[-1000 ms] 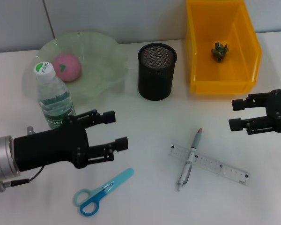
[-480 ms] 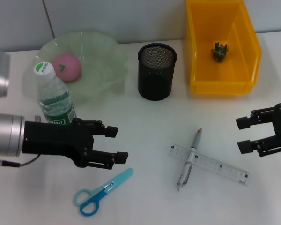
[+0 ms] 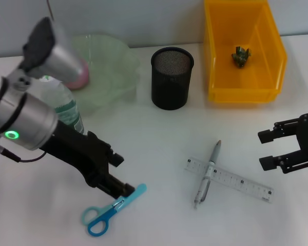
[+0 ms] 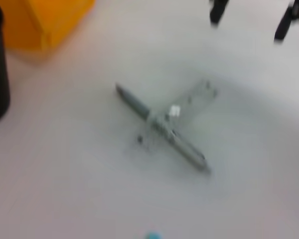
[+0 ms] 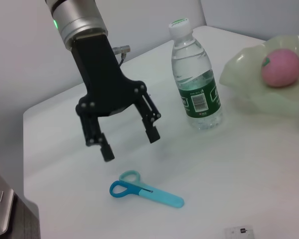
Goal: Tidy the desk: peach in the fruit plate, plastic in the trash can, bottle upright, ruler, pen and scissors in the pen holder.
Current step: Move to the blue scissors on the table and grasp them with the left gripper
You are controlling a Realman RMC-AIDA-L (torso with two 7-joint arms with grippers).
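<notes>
Blue scissors (image 3: 110, 210) (image 5: 144, 193) lie flat at the front left. My left gripper (image 3: 124, 177) (image 5: 130, 145) hangs open just above their blade end, pointing down and holding nothing. A grey pen (image 3: 208, 174) (image 4: 159, 127) lies across the clear ruler (image 3: 231, 180) (image 4: 197, 97). The bottle (image 5: 194, 79) stands upright, half hidden by my left arm in the head view. A pink peach (image 5: 280, 67) rests in the green fruit plate (image 3: 110, 72). The black mesh pen holder (image 3: 172, 77) holds nothing I can see. Crumpled plastic (image 3: 241, 56) lies in the yellow bin (image 3: 220, 95). My right gripper (image 3: 262, 149) hovers open at the right.
My left arm's silver forearm (image 3: 25, 113) rises over the left of the table and covers part of the fruit plate and bottle. A wall runs along the back edge. White tabletop (image 3: 159, 138) lies between the scissors and the pen.
My left arm has lifted and swung its forearm up, tipping the open gripper down over the scissors' blade end. The right gripper shifted slightly toward the front, then held still.
</notes>
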